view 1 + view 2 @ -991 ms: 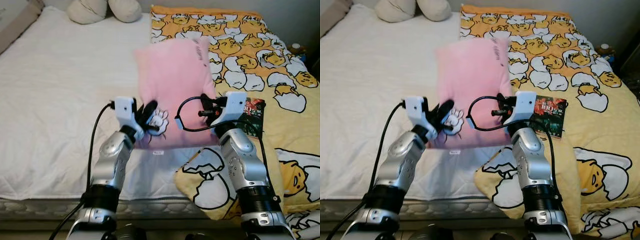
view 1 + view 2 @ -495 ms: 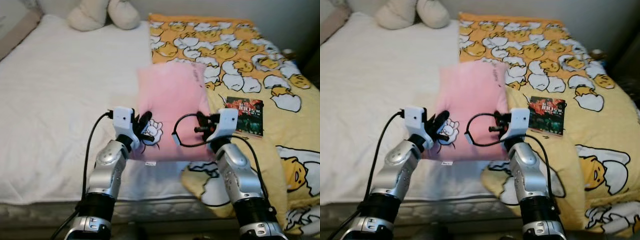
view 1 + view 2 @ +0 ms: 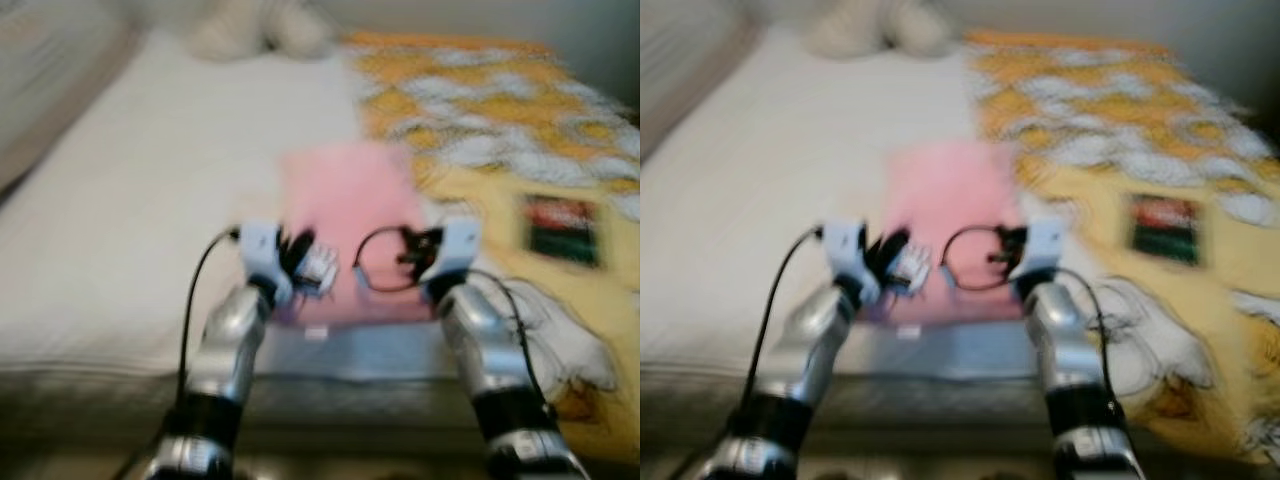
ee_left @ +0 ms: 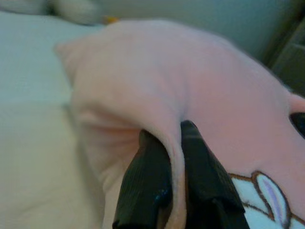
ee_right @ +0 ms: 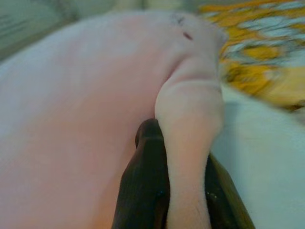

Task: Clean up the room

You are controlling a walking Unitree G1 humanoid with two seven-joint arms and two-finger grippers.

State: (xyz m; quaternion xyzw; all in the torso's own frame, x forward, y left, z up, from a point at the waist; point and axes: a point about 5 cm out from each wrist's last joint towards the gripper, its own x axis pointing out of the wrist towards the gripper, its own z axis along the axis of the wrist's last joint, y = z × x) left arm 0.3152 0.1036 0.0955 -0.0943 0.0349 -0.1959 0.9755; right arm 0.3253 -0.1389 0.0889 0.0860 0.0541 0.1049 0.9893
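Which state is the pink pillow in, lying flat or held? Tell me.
Held. The left claw and the right claw each pinch a fold of the pink pillow over the bed.

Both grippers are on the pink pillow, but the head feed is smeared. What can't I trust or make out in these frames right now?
- Book on the yellow blanket: head views, motion blur wipes out its cover.
- Legs of a cream plush toy at the bed's head: cut by the top edge and blurred.
- Left gripper and right gripper: wrist views show each pinching a fold of the pink pillow, which hides the right gripper's far fingertip.
- Pillow's underside: hidden; whether it touches the white sheet is unclear.
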